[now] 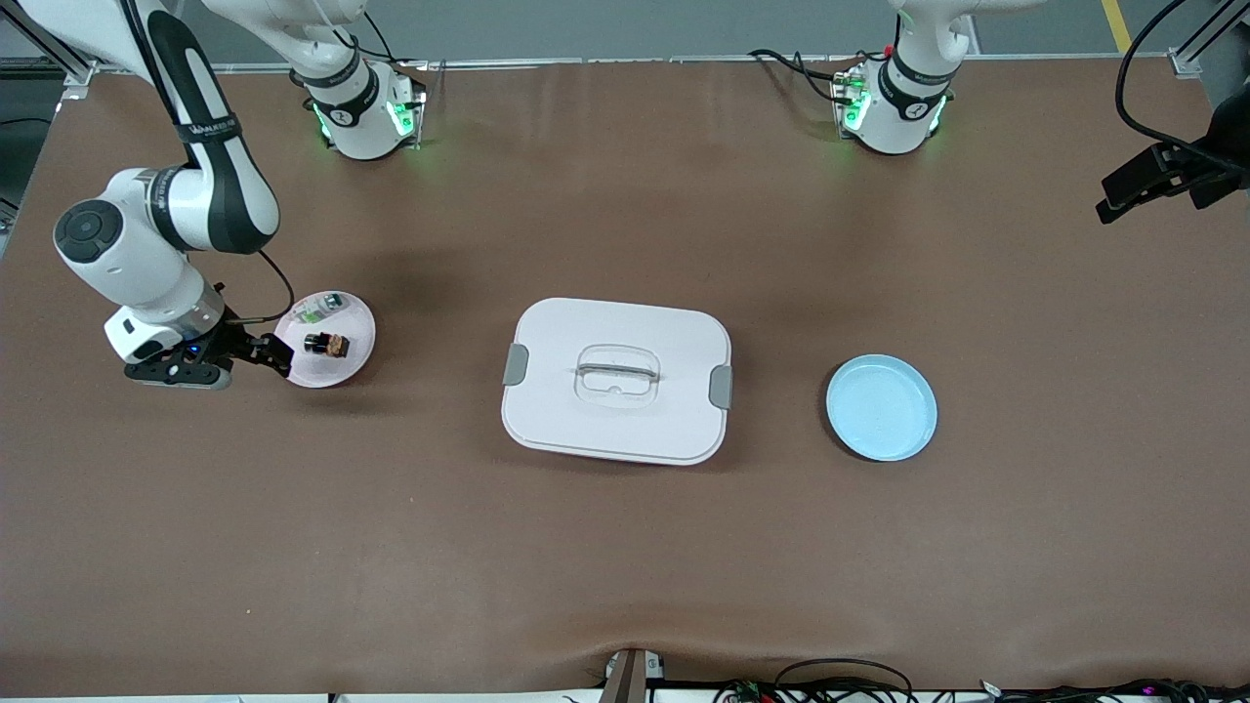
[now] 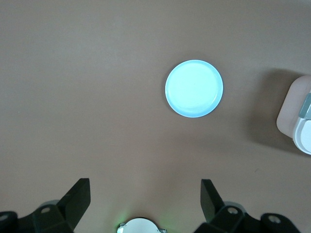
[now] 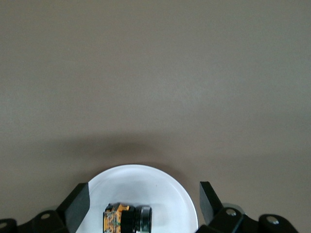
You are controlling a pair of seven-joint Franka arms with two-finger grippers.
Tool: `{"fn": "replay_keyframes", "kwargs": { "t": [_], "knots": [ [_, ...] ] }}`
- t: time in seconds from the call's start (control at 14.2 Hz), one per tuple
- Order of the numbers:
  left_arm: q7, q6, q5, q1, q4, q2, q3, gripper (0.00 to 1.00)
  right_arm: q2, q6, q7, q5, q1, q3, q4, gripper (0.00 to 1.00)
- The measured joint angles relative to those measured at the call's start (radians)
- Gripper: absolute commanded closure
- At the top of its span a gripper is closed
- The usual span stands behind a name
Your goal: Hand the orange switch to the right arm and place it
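On the table (image 1: 625, 547) we list, largest first: a lidded white box (image 1: 616, 380) at centre; an empty blue plate (image 1: 881, 407) toward the left arm's end; a white plate (image 1: 344, 366) toward the right arm's end, holding the orange switch (image 1: 327, 344) and a green-and-white part (image 1: 322, 310). The right gripper (image 1: 271, 353), fingers spread, hangs over that plate's rim, the switch just ahead, lying crosswise between the jaws. The left gripper (image 2: 145, 196), fingers spread and empty, waits high above the blue plate.
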State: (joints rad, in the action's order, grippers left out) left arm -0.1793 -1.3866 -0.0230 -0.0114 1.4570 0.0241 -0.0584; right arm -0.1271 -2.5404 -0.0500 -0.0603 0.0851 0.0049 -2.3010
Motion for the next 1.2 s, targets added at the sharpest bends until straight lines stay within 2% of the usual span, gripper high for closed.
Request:
{"fn": "replay_keyframes", "kwargs": {
  "t": [0.42, 0.63, 1.2],
  "knots": [
    [0.0, 0.0, 0.005, 0.0, 0.0, 0.0, 0.0, 0.0, 0.035, 0.081, -0.008, 0.0, 0.0, 0.001, 0.005, 0.0],
    [0.0, -0.002, 0.005, 0.0, 0.0, 0.0, 0.0, 0.0, 0.04, 0.094, -0.007, 0.0, 0.0, 0.006, 0.049, 0.0],
    [0.0, -0.004, 0.005, 0.0, 0.0, 0.0, 0.0, 0.0, 0.05, 0.463, -0.007, 0.0, 0.0, 0.011, 0.325, 0.0]
  ]
}}
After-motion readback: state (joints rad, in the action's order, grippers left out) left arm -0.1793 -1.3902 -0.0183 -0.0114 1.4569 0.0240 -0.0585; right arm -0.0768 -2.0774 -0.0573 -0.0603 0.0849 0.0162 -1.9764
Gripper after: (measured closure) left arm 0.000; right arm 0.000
